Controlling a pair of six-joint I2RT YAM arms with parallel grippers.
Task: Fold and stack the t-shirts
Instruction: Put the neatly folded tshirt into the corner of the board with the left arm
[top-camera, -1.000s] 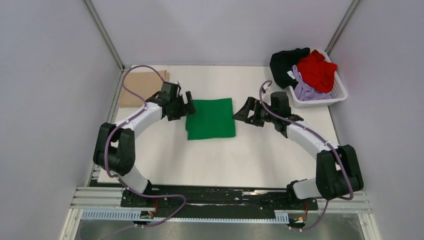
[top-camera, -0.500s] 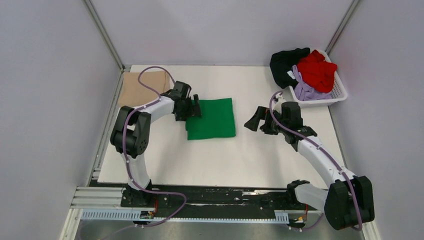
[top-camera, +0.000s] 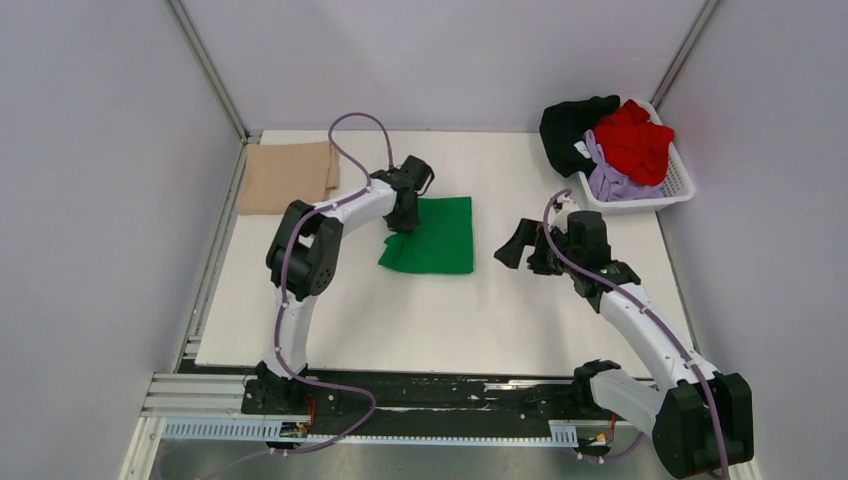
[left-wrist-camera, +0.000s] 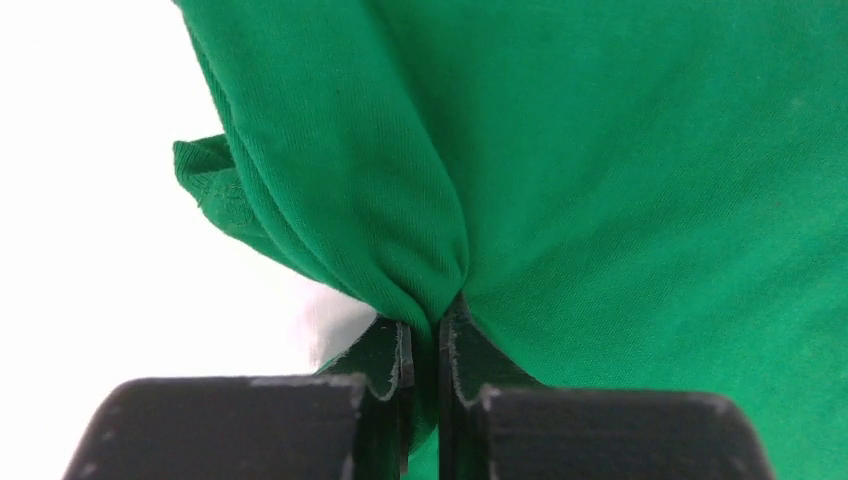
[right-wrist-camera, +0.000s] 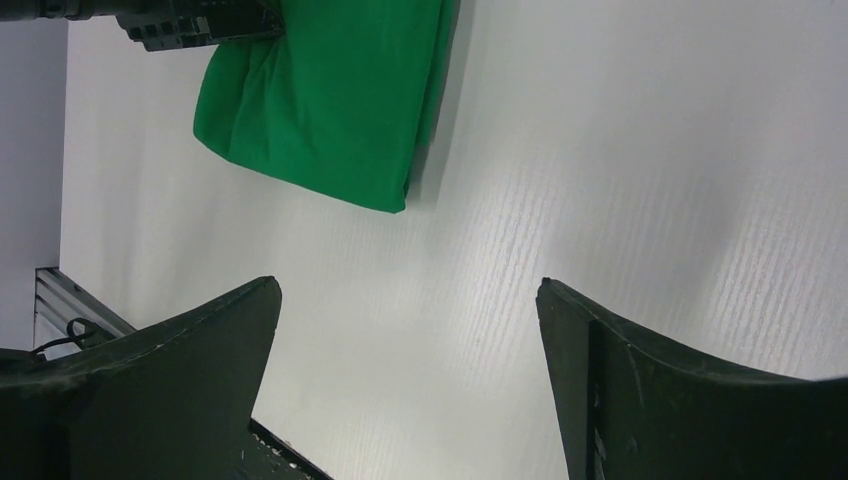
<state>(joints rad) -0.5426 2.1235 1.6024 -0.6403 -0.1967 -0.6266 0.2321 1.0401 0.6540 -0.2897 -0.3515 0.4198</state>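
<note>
L hand (left-wrist-camera: 425, 335) is pinching the left edge of the folded green t-shirt (top-camera: 440, 237) on the tabletop (top-camera: 450, 310), prob. to carry it onto the tan t-shirt (top-camera: 288, 177) far left, while R hand (top-camera: 522, 245) is hovering wide open nearby, holding nothing.

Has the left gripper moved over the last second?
Yes. The left gripper travelled rightward, away from the folded tan t-shirt, and is shut on the bright green t-shirt.

The left claw (top-camera: 404, 217) has clamped the green t-shirt (top-camera: 440, 240), bunching its edge toward 3 o'clock. The right claw (top-camera: 512, 246) backed toward 4 o'clock.
</note>
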